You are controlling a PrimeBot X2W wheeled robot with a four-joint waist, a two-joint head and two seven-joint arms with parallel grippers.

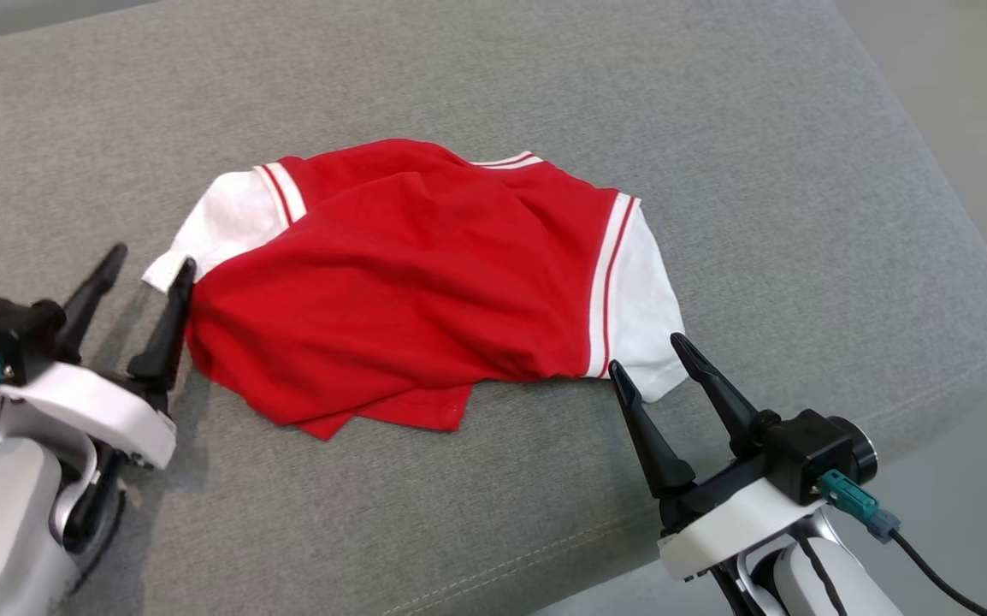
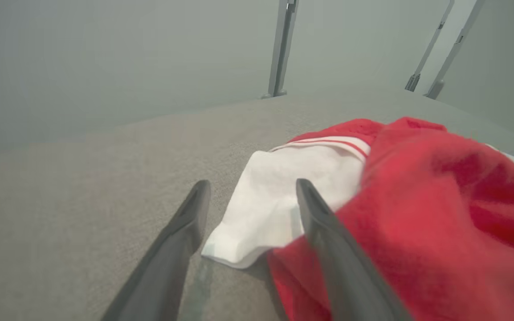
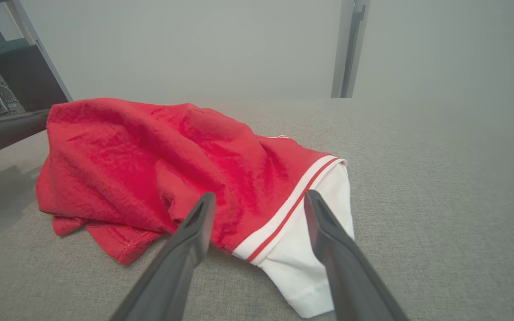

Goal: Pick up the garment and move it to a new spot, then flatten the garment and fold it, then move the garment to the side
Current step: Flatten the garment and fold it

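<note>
The garment (image 1: 408, 282) is a red shirt with white sleeves and red-striped trim, lying rumpled and partly doubled over on the grey cushion (image 1: 493, 85). My left gripper (image 1: 151, 265) stands open at its left edge, one finger against the red cloth beside the white sleeve (image 2: 279, 209). My right gripper (image 1: 647, 351) is open too, its fingers (image 3: 194, 240) straddling the other white sleeve (image 3: 310, 267) at the garment's (image 3: 159, 160) lower right. Nothing is clamped in either one.
The cushion's front seam (image 1: 545, 547) and rounded right edge (image 1: 972, 282) drop off to a pale floor (image 1: 955, 77). Grey metal posts (image 2: 281, 49) stand behind the cushion. A dark shelf unit (image 3: 12, 76) stands far left in the right wrist view.
</note>
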